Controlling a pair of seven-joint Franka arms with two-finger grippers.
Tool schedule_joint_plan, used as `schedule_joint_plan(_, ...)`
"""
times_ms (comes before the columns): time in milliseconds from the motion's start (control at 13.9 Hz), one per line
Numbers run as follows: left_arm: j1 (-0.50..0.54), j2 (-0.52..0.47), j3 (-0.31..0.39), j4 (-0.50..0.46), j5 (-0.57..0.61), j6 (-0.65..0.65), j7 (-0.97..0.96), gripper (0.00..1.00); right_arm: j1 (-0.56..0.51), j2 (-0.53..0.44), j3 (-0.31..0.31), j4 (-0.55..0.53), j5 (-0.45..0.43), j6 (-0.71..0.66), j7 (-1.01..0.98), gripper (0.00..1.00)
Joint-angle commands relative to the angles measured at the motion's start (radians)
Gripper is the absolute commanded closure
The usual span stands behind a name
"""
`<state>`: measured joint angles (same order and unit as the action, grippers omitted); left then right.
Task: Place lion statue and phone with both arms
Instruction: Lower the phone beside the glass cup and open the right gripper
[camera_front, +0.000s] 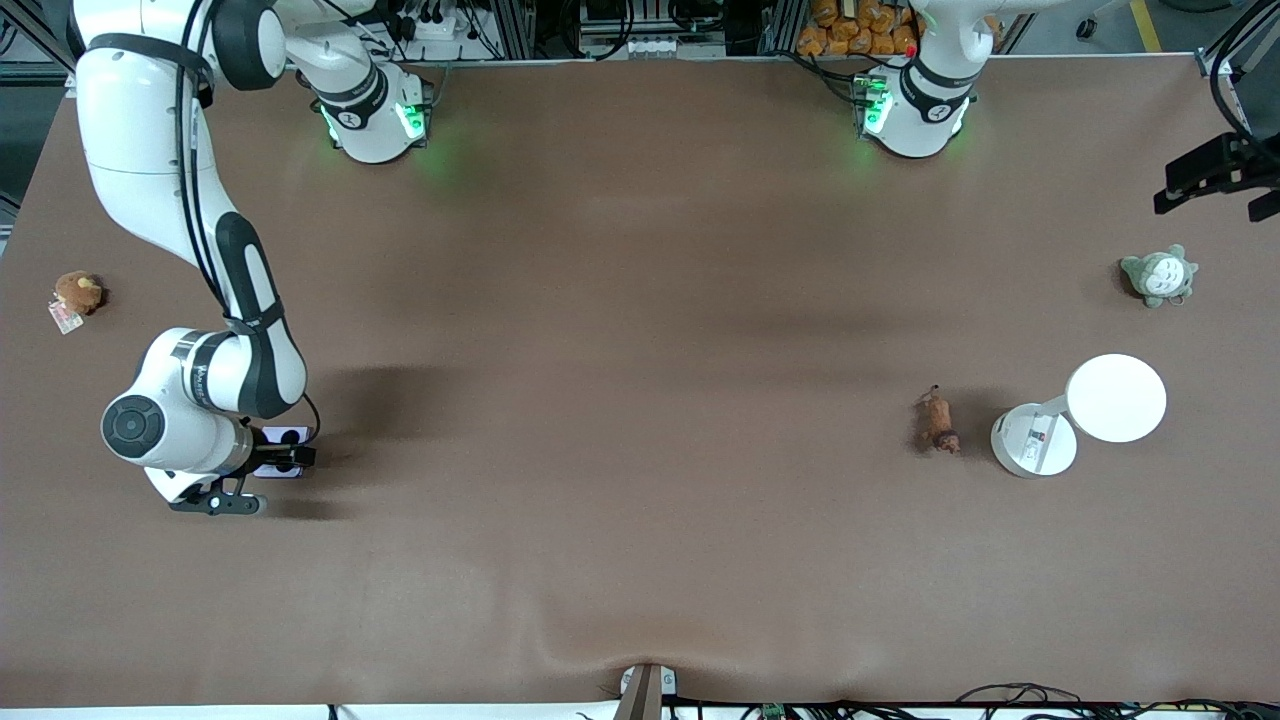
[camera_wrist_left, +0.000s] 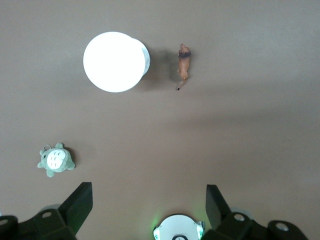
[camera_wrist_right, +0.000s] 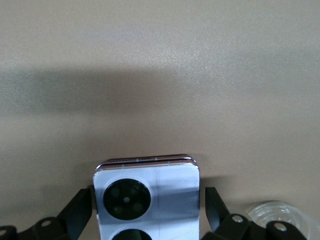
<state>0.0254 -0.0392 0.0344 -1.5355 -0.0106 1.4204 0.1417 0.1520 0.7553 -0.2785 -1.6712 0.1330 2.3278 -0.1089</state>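
Observation:
The pale lavender phone (camera_front: 283, 436) lies flat on the brown table near the right arm's end, its black camera circles facing up; it fills the lower right wrist view (camera_wrist_right: 165, 200). My right gripper (camera_front: 280, 456) is down at the table with its fingers (camera_wrist_right: 82, 205) on either side of the phone, a thin gap showing on one side. The reddish-brown lion statue (camera_front: 937, 422) lies on the table toward the left arm's end, also in the left wrist view (camera_wrist_left: 183, 65). My left gripper (camera_wrist_left: 149, 192) hangs high over the table, open wide and empty, at the right edge of the front view.
A white round-topped stand (camera_front: 1115, 397) sits beside the lion, toward the left arm's end. A grey-green plush (camera_front: 1158, 275) lies farther from the front camera than it. A brown plush with a tag (camera_front: 77, 292) lies near the right arm's end. My black left gripper overhangs the table edge.

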Motion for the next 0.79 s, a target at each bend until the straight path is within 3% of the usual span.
schedule_joint_plan(0,-0.024,0.012,0.015,-0.009,0.012,0.022,-0.037,0.0,-0.005,-0.024,0.009,0.014,0.01,-0.013,-0.018,0.0)
schedule_joint_plan(359,-0.039,0.012,0.006,-0.008,0.014,0.032,-0.111,0.0,-0.028,-0.057,0.01,0.234,0.01,-0.304,-0.028,0.0)
schedule_joint_plan(575,-0.035,0.015,0.009,-0.003,0.011,0.029,-0.096,0.0,-0.045,-0.222,0.027,0.215,0.01,-0.404,-0.047,0.0)
schedule_joint_plan(718,-0.033,0.016,0.009,-0.003,0.014,0.029,-0.1,0.0,-0.138,-0.336,0.114,0.214,0.01,-0.493,-0.066,0.0)
